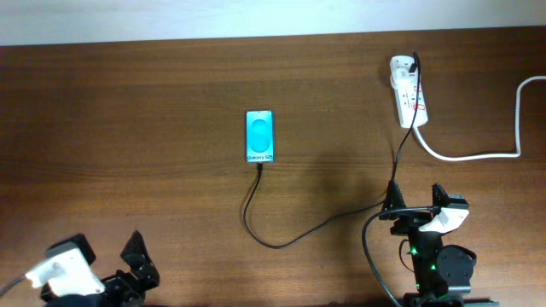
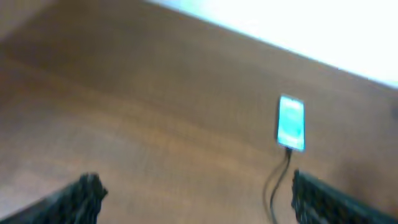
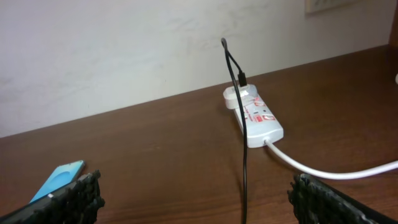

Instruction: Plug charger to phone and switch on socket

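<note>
The phone [image 1: 260,136] lies flat mid-table, cyan screen up; it also shows in the left wrist view [image 2: 291,122] and at the left edge of the right wrist view [image 3: 59,178]. The charger cable [image 1: 281,239] runs from the phone's near end in a loop to the socket [image 1: 408,91], a white power strip at the back right, also in the right wrist view [image 3: 256,116]. The cable's tip sits at the phone's bottom edge [image 2: 286,151]. My left gripper [image 2: 193,199] is open and empty at the front left. My right gripper [image 3: 193,199] is open, the cable [image 3: 244,180] passing beneath its left finger untouched.
The socket's thick white cord [image 1: 478,156] curves off to the right edge. A pale wall runs along the table's far edge [image 1: 213,38].
</note>
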Action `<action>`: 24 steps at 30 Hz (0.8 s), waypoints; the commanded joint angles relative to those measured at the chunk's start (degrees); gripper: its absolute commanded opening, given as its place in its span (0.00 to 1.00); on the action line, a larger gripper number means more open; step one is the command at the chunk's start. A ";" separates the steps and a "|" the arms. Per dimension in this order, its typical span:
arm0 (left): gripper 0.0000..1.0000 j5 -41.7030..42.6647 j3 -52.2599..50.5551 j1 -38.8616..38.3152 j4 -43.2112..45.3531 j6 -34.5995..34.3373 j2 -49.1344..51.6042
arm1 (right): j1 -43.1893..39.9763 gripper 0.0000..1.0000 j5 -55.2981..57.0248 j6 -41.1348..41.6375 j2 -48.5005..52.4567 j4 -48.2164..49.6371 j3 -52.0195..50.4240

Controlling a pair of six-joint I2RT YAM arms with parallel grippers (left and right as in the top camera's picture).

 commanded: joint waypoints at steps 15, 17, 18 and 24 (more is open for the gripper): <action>0.99 12.83 -53.18 7.78 60.02 15.78 -20.74 | 0.42 0.98 0.72 -0.59 -0.44 -0.37 -0.28; 1.00 12.22 -56.39 7.76 64.39 16.81 -20.74 | 0.42 0.98 0.72 -0.59 -0.44 -0.37 -0.28; 1.00 11.76 -57.59 7.74 65.31 16.83 -20.74 | 0.42 0.98 0.72 -0.59 -0.44 -0.37 -0.28; 0.99 10.27 -61.24 7.04 66.47 19.50 -20.74 | 0.42 0.98 0.72 -0.59 -0.44 -0.37 -0.28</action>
